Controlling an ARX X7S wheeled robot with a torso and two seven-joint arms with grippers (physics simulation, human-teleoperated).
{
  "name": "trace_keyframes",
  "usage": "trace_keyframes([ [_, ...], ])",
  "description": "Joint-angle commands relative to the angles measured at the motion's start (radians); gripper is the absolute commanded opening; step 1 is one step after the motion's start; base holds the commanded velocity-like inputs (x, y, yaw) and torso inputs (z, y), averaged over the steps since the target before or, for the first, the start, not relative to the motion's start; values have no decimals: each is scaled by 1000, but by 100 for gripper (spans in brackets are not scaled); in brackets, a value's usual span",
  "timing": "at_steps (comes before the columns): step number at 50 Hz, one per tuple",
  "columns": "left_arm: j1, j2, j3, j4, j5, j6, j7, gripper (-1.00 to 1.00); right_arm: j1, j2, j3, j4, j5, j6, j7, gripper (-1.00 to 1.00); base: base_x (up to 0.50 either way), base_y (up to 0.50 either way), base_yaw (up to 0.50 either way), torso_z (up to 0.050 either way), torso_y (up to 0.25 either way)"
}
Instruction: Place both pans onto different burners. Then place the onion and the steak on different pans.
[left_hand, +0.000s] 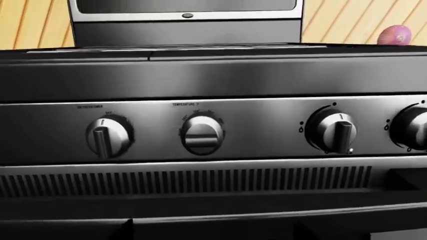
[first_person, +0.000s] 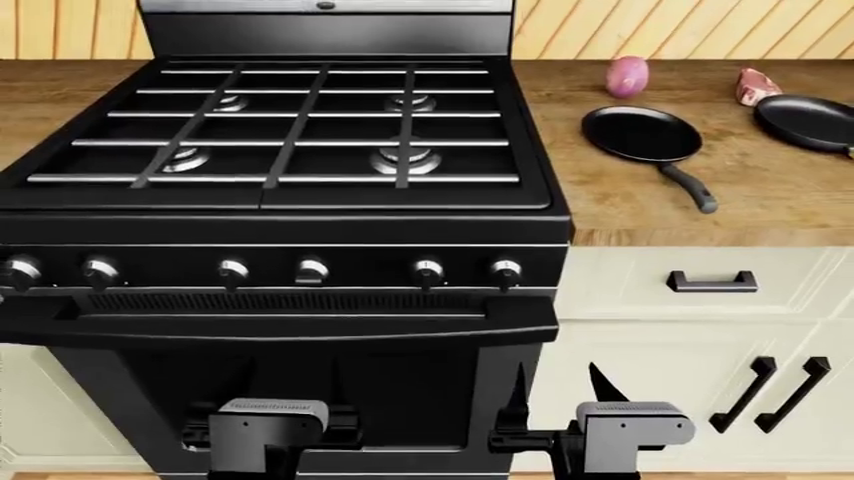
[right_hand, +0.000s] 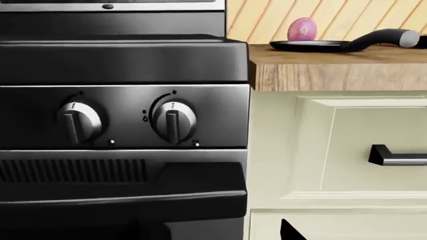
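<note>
Wooden surface (first_person: 641, 215) runs right of a black stove (first_person: 287, 200), cream cabinets below. Nearest, low before the oven door: left end effector (first_person: 274, 395), opening not discernible; right end effector (first_person: 554, 390), prongs apart, holding nothing. Four burners (first_person: 404, 158) bare under grates. Black-handled pan (first_person: 642, 134) near the stove; second pan (first_person: 807, 122) at right edge. Farthest: onion (first_person: 627, 76), steak (first_person: 757, 85), both on the surface.
</note>
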Motion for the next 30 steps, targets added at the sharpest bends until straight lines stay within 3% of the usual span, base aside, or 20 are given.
trace_keyframes([
  [1,10,-20,20,45,-13,-16,-20,100,-5,16,-22,0,19,-9,24,100,0,0,0,50,0],
  [16,8,-54,33,205,-32,-93,-41,100,-2,51,-29,-105,37,43,54,100,0,0,0,50,0],
  [24,-47,-90,17,394,-83,-275,-35,100,32,100,-12,-243,37,149,70,100,0,0,0,50,0],
  [30,-194,-115,-15,505,-157,-493,-33,100,95,161,12,-368,47,290,62,100,0,0,0,26,0],
])
